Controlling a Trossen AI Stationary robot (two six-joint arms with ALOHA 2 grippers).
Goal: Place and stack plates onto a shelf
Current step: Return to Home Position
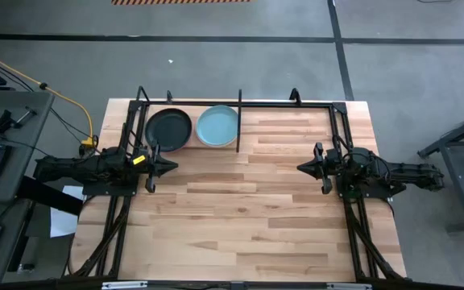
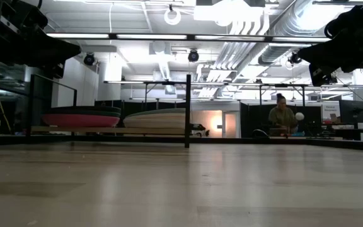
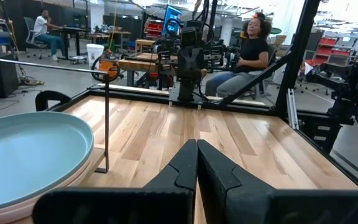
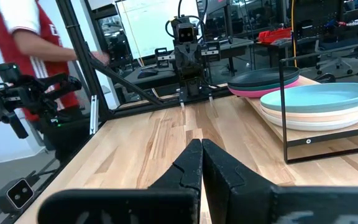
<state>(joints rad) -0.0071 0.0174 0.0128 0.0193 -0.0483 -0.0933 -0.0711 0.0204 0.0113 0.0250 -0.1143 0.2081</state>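
Filling the shelf (image 1: 239,121), a black-topped stack (image 1: 169,129) and a grey-green-topped stack (image 1: 217,126) sit rim to rim, the second against its end bar. The left gripper (image 1: 171,167) hangs just before the shelf and the right gripper (image 1: 300,167) well apart from it. Both are clenched, empty, over open tabletop (image 1: 248,217).

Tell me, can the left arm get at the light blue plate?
Probably yes. The left gripper hangs close in front of the shelf, with bare table between it and the light blue plate, which tops its stack uncovered. It is shut and would need to open first.
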